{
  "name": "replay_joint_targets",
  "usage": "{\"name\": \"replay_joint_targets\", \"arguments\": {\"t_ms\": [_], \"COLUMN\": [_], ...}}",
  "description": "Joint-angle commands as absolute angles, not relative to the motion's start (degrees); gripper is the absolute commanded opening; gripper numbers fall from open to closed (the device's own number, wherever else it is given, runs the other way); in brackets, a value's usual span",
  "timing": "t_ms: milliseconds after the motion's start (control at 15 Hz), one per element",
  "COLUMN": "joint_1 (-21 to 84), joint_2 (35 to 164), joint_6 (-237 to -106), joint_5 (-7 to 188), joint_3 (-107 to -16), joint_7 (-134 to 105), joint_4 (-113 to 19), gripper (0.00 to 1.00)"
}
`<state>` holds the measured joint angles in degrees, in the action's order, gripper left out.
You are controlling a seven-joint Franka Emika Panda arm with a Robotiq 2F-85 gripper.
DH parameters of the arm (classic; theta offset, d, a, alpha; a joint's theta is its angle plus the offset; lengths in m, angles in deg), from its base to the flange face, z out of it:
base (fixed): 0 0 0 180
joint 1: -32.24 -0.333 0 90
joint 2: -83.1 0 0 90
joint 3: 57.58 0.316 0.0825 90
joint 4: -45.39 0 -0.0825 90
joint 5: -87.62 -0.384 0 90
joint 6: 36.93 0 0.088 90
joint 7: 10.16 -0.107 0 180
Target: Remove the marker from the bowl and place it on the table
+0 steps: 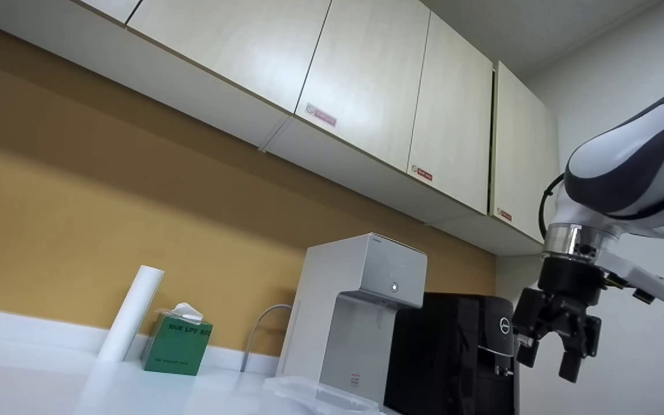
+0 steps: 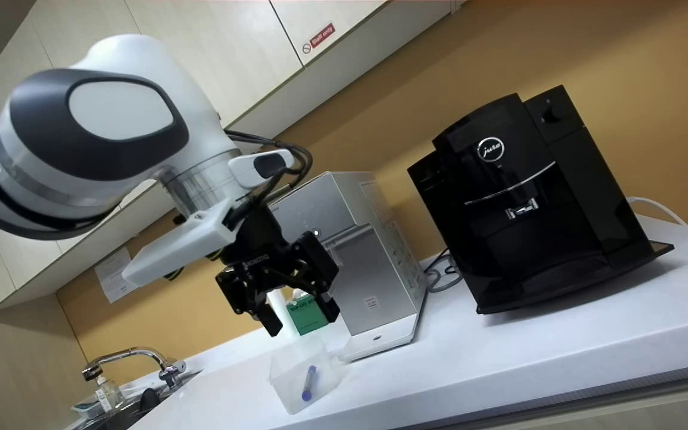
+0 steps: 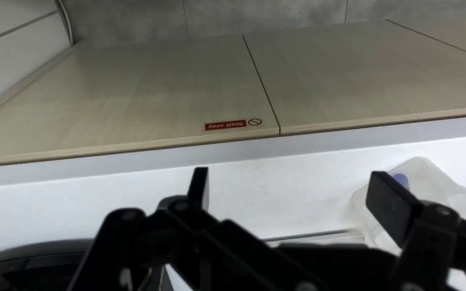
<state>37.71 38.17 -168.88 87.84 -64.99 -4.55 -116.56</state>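
Note:
The marker [image 2: 309, 382] is white with blue ends and lies tilted in the translucent plastic bowl [image 2: 287, 387] in an exterior view. In the wrist view the bowl [image 3: 435, 178] is at the right and one blue marker end [image 3: 401, 180] shows beside a finger; the rest is hidden. The bowl's edge [image 1: 320, 395] also shows in an exterior view, without the marker. The table [image 2: 439, 376] is the whitish countertop under the bowl. My gripper [image 2: 300, 315] is open and empty, high above the table; its fingers are wide apart in the wrist view [image 3: 291, 190].
A silver water dispenser [image 2: 368, 275] stands behind the bowl. A black coffee machine [image 2: 529, 227] stands beside it. A green tissue box [image 1: 176, 346] and a white roll [image 1: 133, 314] are near the wall. A sink tap [image 2: 129, 355] is at the far end. Cabinets [image 1: 361, 75] hang above.

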Motion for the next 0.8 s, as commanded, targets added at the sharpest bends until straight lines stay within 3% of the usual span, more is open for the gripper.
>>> {"name": "replay_joint_targets", "arguments": {"t_ms": [0,733], "joint_1": [35.54,30.27], "joint_2": [40.88,58.17], "joint_6": [-167.87,-170.89], "joint_5": [88.65,88.13], "joint_3": [-60.0,-49.23], "joint_7": [-6.62,-14.97], "joint_4": [-114.94,-106.1], "gripper": [1.0,1.0]}}
